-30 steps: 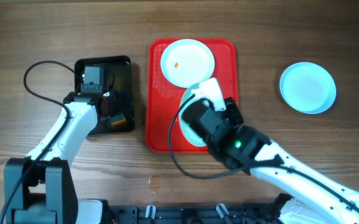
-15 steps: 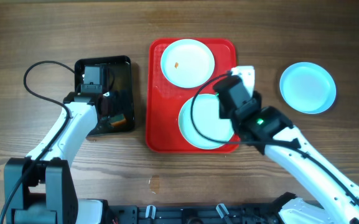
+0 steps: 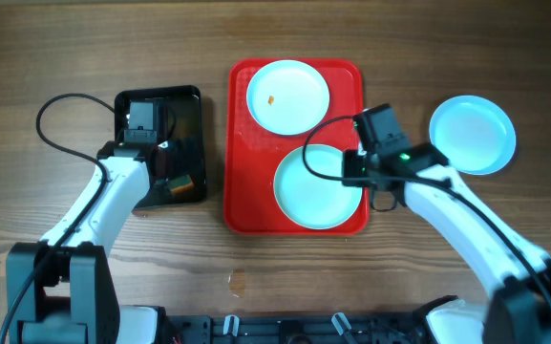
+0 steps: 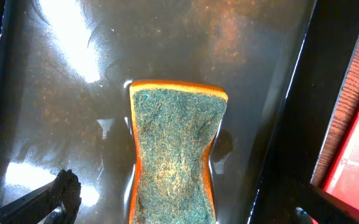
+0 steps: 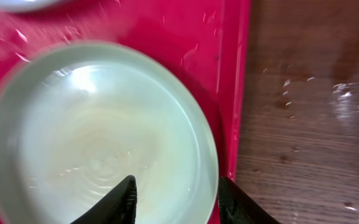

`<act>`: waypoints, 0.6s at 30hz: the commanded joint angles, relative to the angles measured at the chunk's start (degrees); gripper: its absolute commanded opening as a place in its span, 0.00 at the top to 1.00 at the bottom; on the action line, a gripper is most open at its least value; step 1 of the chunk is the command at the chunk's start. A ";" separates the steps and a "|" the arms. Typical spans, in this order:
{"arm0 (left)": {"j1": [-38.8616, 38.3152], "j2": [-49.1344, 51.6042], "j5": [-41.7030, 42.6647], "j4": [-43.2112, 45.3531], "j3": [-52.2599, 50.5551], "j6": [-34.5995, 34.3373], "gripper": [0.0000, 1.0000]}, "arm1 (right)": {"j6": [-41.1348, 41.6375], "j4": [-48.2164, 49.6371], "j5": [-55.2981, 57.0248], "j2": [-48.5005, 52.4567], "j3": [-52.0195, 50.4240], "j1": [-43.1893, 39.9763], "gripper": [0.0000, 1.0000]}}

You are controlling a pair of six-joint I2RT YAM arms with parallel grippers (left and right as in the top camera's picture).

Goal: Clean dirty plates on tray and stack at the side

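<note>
Three plates: two lie on the red tray and one off it. The far plate shows an orange speck, the near plate shows none, and the light-blue plate sits alone on the tabletop, well to the right.
Right pincer: a second ago it was clenched and the arm lay across the near plate. It has since swung to that plate's right edge and its fingers have parted. They are still above the rim, not yet around it.
Near plate: uncovered again, shifted a little toward the tray's near edge. It looks wet, with faint swirl marks.
Left pincer: unchanged, released wide above the sponge in the black tray, grasping nothing.
Meaning for the task: the near plate looks cleaned. The right arm seems to be lining up a rim grasp to carry it over to the light-blue plate, likely the start of the stack. The far plate is still dirty and still on the tray.
Risk: a thin, wet rim may slip from a shallow pinch.
</note>
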 commanded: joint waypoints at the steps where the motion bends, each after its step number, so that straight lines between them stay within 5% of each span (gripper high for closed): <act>1: 0.20 0.00 0.24 -0.02 -0.07 0.70 0.00 | -4.15 1.81 -2.75 6.36 -0.68 -0.31 0.57; 12: 0.20 0.00 0.24 -0.02 -0.07 0.70 0.00 | -4.04 3.61 0.92 10.67 -0.72 -0.31 0.57; 18: 0.22 0.00 0.24 -0.02 -0.07 0.70 0.00 | -11.45 2.73 -3.98 7.13 2.12 -0.33 0.67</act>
